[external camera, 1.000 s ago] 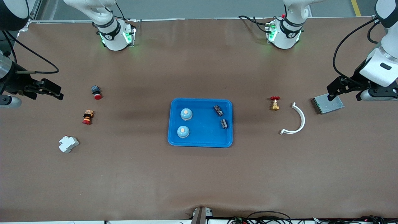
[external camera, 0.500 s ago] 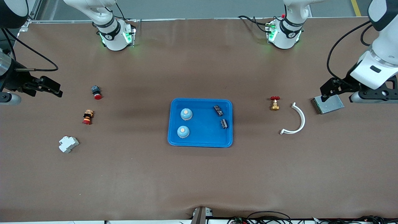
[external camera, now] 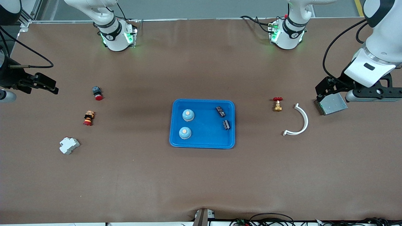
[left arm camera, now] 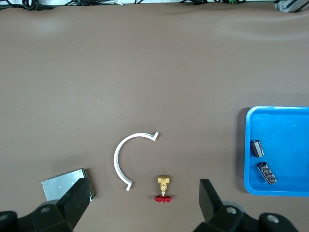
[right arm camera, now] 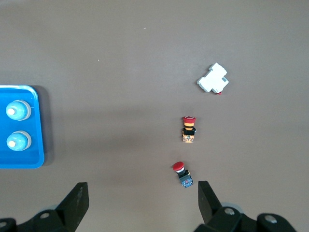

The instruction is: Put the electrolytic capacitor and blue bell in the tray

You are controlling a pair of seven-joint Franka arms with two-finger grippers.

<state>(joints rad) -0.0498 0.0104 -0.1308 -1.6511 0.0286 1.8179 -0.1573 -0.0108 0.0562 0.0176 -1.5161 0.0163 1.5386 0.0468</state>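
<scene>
- Two pairs of fingers are mine, and both are spread wide with nothing between them.
- My left gripper [left arm camera: 142, 203] hangs over the table at the left arm's end, well apart from the tray [external camera: 202, 143]; in the front view it [external camera: 326, 91] is over the grey metal box [external camera: 330, 104].
- My right gripper [right arm camera: 140, 205] hangs released over bare table at the right arm's end, well apart from the tray; the front view shows it [external camera: 47, 86] at the table's edge.
- From the left wrist, one finger [left arm camera: 75, 203] stands just beside the grey metal box [left arm camera: 63, 182], and the other finger [left arm camera: 208, 195] is near the brass valve with a red handwheel [left arm camera: 163, 187]; the white curved clip [left arm camera: 126, 159] lies between them, nearer the front camera.
- From the right wrist, the black-and-red push button [right arm camera: 182, 174] shows between my fingers [right arm camera: 77, 200], with the orange-and-red button [right arm camera: 189, 129] and the white breaker [right arm camera: 213, 78] nearer the front camera.
- Out from there, the tray sits mid-table, resting flat, with its load all inside the rim.
- Inside the tray, toward the right arm's end, stand two blue bells [external camera: 188, 115] [external camera: 185, 132], upright and apart from each other.
- Inside the tray, toward the left arm's end, lie two electrolytic capacitors [external camera: 220, 111] [external camera: 226, 125], on their sides, near each other but not touching.
- Between the tray and my left gripper lie the valve [external camera: 277, 104] and the clip [external camera: 298, 121].
- Between the tray and my right gripper lie both buttons [external camera: 97, 92] [external camera: 88, 118], with the breaker [external camera: 69, 145] nearest the front camera.
</scene>
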